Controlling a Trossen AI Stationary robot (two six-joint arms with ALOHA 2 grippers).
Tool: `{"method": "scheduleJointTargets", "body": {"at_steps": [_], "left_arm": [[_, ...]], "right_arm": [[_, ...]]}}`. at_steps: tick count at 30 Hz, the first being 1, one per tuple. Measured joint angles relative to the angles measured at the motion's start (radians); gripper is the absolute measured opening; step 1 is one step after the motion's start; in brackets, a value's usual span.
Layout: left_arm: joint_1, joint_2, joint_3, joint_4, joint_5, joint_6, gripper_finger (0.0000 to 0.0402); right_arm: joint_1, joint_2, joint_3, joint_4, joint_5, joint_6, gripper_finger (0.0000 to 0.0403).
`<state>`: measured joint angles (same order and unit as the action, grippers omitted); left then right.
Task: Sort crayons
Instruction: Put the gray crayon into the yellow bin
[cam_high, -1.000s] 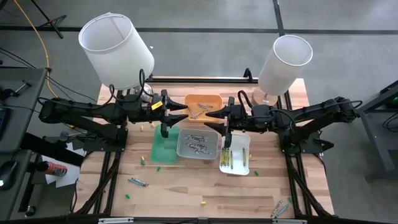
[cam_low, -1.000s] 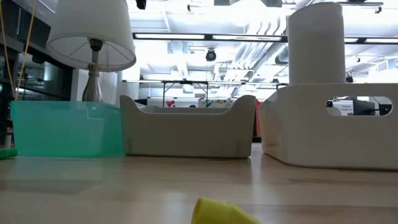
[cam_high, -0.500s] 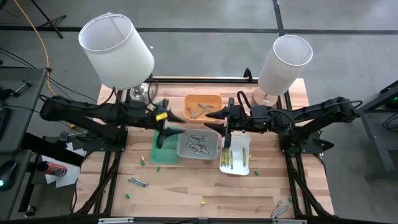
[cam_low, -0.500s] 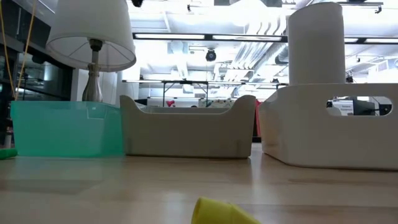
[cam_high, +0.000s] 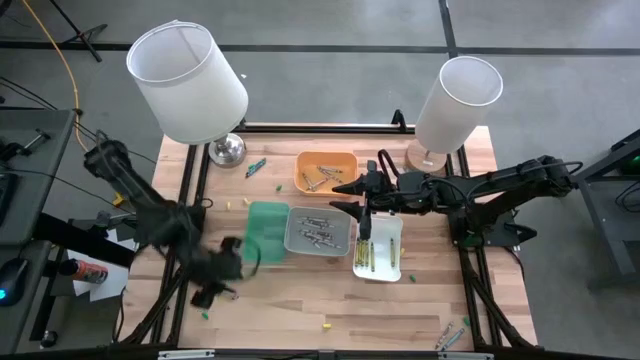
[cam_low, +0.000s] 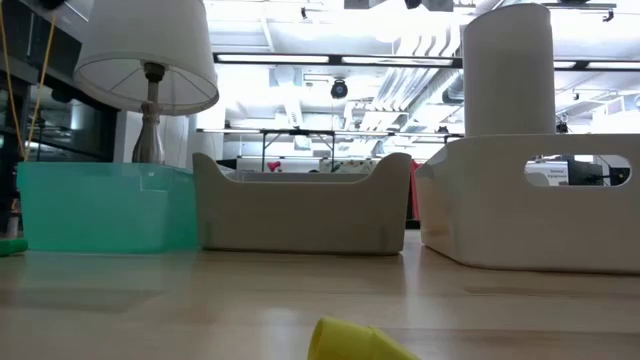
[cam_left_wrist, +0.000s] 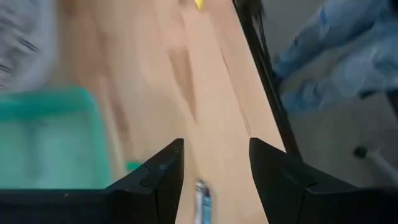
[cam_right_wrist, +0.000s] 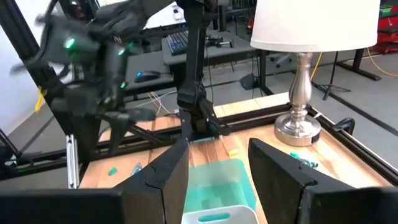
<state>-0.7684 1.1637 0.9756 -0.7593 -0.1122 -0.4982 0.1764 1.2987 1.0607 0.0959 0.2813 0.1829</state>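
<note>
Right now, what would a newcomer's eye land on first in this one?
Two white lamps at the table's back corners. Between them, four trays: the orange tray at the back, and green, grey and white in a row in front. The left gripper, open, is low over the front left, by loose crayons.

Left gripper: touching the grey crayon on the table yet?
Apart. In the left wrist view the open left gripper has empty fingers, and the grey crayon lies on bare wood in the gap, clear of both.
</note>
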Motion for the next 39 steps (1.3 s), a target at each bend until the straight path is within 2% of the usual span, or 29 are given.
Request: {"method": "scheduleJointTargets", "body": {"at_steps": [3,6,11,16,21,30,39], "left_arm": [[-0.099,0.086,-0.036,0.049,-0.061,-0.063,0.0170],[-0.148,0.195,-0.040,0.083,-0.103,-0.076,0.0170],[-0.165,0.371,-0.011,0.073,-0.105,-0.098,0.0170],[-0.156,0.465,-0.010,0.062,-0.105,-0.248,0.0170],[-0.158,0.493,-0.010,0.042,-0.104,-0.372,0.0170],[-0.191,0.493,-0.023,0.052,-0.100,-0.288,0.0170],[-0.186,0.493,-0.060,0.065,-0.100,-0.284,0.0170]], "right_arm": [[0.000,0.000,0.000,-0.015,0.000,0.000,0.0161],[0.000,0.000,0.000,-0.034,0.001,0.000,0.0161],[0.000,0.000,0.000,-0.084,0.002,0.000,0.0161],[0.000,0.000,0.000,-0.113,0.002,0.000,0.0161],[0.000,0.000,0.000,-0.120,0.002,0.000,0.0161],[0.000,0.000,0.000,-0.154,0.001,0.000,0.0161],[0.000,0.000,0.000,-0.161,-0.001,0.000,0.0161]]}}
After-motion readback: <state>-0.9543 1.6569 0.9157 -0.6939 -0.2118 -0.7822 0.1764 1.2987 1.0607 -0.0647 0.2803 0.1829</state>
